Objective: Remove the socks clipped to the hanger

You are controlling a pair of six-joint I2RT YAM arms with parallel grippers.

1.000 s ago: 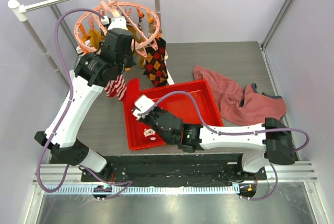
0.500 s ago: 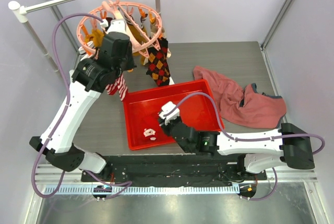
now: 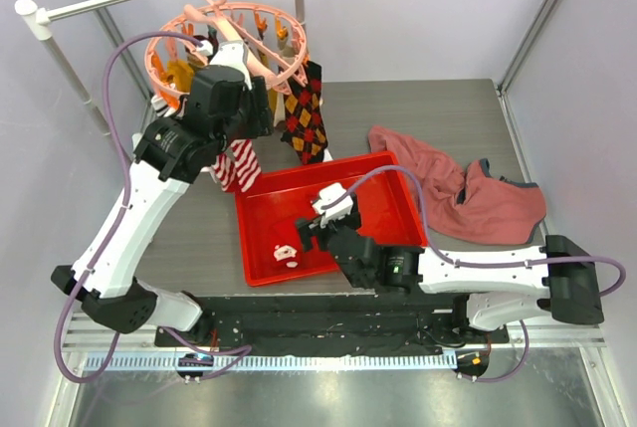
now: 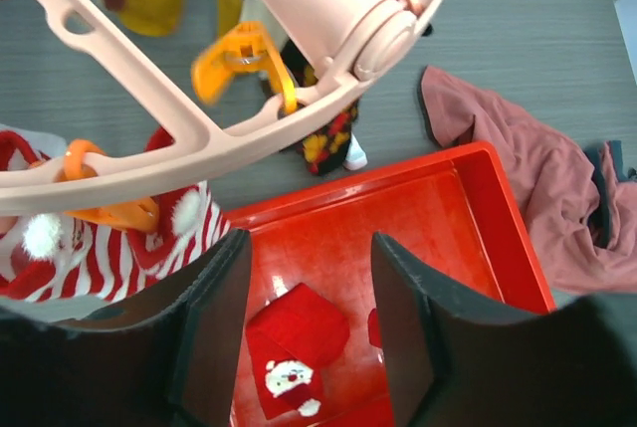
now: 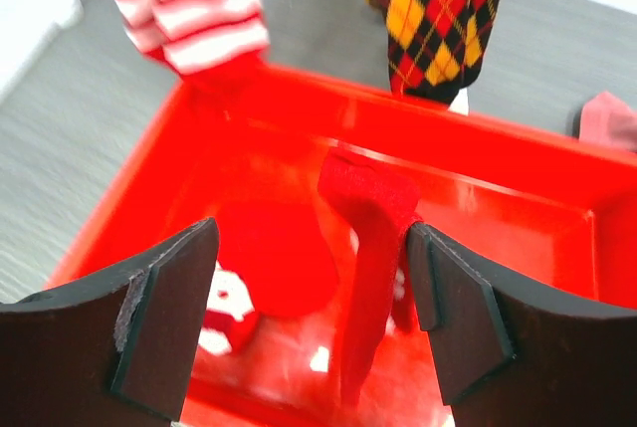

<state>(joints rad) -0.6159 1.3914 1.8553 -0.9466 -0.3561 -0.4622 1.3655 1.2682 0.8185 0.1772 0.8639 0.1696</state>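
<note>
Both my grippers stand open, with socks on the hanger and in the tray.
My left gripper (image 4: pixel 309 248) gapes empty under the hanger (image 3: pixel 229 44), where the striped sock (image 3: pixel 239 163) and argyle sock (image 3: pixel 307 113) hang clipped. My right gripper (image 5: pixel 311 236) is spread wide over the red tray (image 3: pixel 383 213), a red sock (image 5: pixel 368 208) between its fingers.

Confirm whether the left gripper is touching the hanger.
Apart. The left wrist view shows the left gripper with its open fingers below the hanger ring, and the red tray shows in the gap between them.
</note>
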